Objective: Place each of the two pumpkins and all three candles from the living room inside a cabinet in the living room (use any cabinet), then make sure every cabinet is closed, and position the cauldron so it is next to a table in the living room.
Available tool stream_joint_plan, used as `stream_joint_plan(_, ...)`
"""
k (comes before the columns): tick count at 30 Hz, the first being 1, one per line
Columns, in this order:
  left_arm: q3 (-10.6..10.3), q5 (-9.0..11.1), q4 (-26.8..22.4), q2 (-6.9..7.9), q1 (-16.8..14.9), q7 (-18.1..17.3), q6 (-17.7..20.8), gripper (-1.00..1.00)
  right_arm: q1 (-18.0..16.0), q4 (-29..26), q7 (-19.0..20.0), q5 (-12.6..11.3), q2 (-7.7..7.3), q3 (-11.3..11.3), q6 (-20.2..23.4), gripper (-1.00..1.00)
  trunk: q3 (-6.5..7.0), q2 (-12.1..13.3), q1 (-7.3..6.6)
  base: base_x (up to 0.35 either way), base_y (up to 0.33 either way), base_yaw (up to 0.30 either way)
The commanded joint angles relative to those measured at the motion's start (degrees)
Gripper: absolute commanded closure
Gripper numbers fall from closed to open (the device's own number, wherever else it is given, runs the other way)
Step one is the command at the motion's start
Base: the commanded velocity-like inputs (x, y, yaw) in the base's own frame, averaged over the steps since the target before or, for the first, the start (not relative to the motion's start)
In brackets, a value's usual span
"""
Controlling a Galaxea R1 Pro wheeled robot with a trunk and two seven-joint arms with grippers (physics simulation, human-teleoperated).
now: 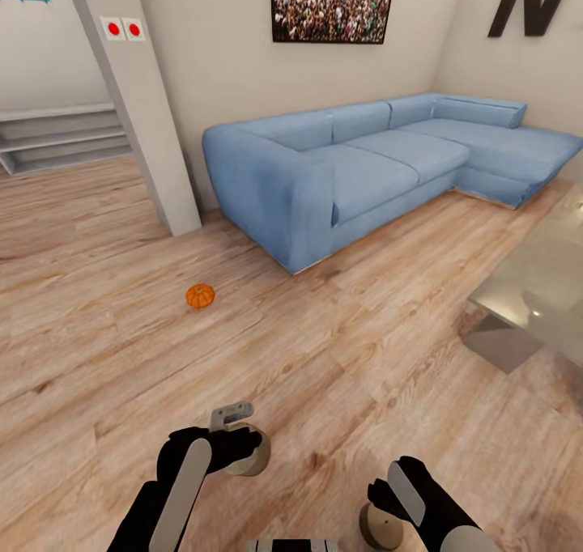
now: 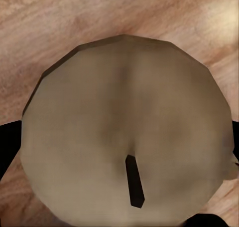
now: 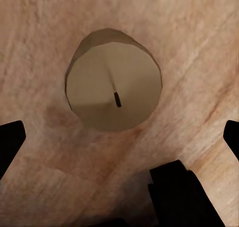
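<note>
Left gripper (image 1: 243,447) has a candle (image 1: 251,453) clamped; right gripper (image 1: 380,510) hangs wide above another candle (image 1: 379,528) on the floor. Drop straight down, centre it, then squeeze. Pumpkin (image 1: 200,295) sits near the sofa (image 1: 324,180).

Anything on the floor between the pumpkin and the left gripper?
No. In the head view, only bare wood floor separates the pumpkin from the left gripper, which sits at a beige candle.

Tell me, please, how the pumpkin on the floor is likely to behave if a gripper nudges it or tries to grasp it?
The pumpkin is round and ribbed and sits free on smooth wood floor, so a nudge would probably send it rolling. It looks rigid, so it should keep its shape when squeezed. Its curved sides may slip from an off-centre grasp.
</note>
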Motion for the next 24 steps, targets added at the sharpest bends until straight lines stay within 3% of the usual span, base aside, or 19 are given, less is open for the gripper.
stream_joint_plan(1,0.0,0.7,-0.1,0.02,0.0,0.6,0.1,1.0,0.0,-0.1,-0.5,-0.6,-0.07,0.3,0.1,-1.0,-0.23,-0.4,0.21,0.0,0.0,0.0)
stream_joint_plan(20,-0.1,0.8,0.0,-0.14,0.0,0.5,0.0,1.0,0.0,0.2,-0.4,-0.6,-0.41,2.3,-3.3,-1.0,-3.64,-8.1,4.39,0.0,0.0,0.0)
stream_joint_plan(24,-0.1,0.8,0.0,-0.14,0.0,0.5,0.0,1.0,0.0,0.2,-0.4,-0.6,-0.37,2.3,-3.3,-1.0,-4.52,-8.2,4.54,0.0,0.0,0.0)
